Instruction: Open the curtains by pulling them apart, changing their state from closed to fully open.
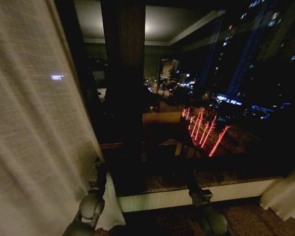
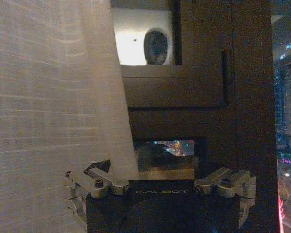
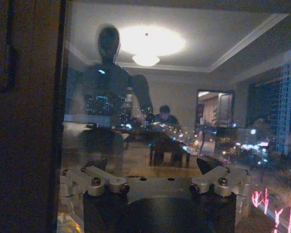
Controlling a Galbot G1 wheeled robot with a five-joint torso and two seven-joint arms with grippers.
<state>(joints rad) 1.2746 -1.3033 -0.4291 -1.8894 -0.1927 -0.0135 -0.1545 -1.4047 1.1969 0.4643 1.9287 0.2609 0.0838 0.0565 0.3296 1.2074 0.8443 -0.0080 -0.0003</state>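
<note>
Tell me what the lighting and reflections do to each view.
Head view: dim night scene; the left curtain is the largest bright area, and the window glass shows city lights with red streaks. Left wrist view: warm light on the curtain, with a dark window frame beside it. Right wrist view: the glass mirrors a glaring ceiling lamp and the robot's own reflection.

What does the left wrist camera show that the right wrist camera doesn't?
The left wrist view has the sheer curtain hanging at the left hand, its edge by one finger. The right wrist view has bare window glass reflecting the lit room, beyond the open right hand. Both share the dark window frame and the city lights outside.
</note>
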